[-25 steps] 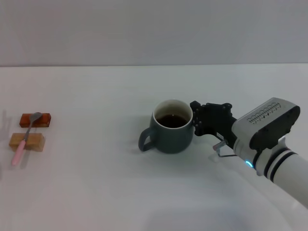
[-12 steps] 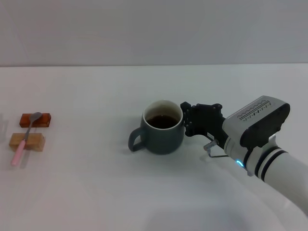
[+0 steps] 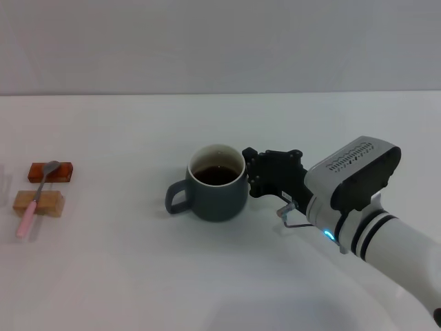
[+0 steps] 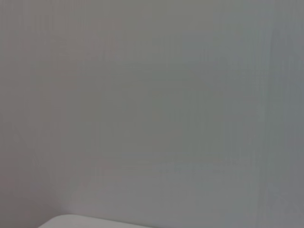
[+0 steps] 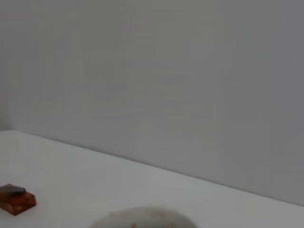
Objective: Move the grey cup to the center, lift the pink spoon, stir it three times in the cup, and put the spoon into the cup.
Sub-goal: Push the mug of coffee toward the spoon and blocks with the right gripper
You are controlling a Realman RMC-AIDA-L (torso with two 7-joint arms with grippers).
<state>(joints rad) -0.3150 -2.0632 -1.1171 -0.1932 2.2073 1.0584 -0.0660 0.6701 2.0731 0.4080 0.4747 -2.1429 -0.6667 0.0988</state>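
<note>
The grey cup (image 3: 215, 195), holding dark liquid, stands near the middle of the white table (image 3: 138, 276) with its handle pointing to my left. My right gripper (image 3: 251, 174) is pressed against the cup's right wall. Only the cup's pale rim (image 5: 142, 216) shows in the right wrist view, at the lower edge. Far left on the table, the pink spoon (image 3: 32, 205) lies across two small blocks, with its metal bowl on the farther one. The left gripper is out of view; its wrist view shows only a blank wall.
Two small blocks hold the spoon: a reddish-brown block (image 3: 59, 172) and a tan block (image 3: 48, 204). The reddish-brown block (image 5: 17, 202) also shows in the right wrist view. A grey wall (image 3: 220, 41) closes off the far edge of the table.
My right gripper and the cup have moved together to the left, toward the middle of the table. The spoon and the blocks have stayed in place.
</note>
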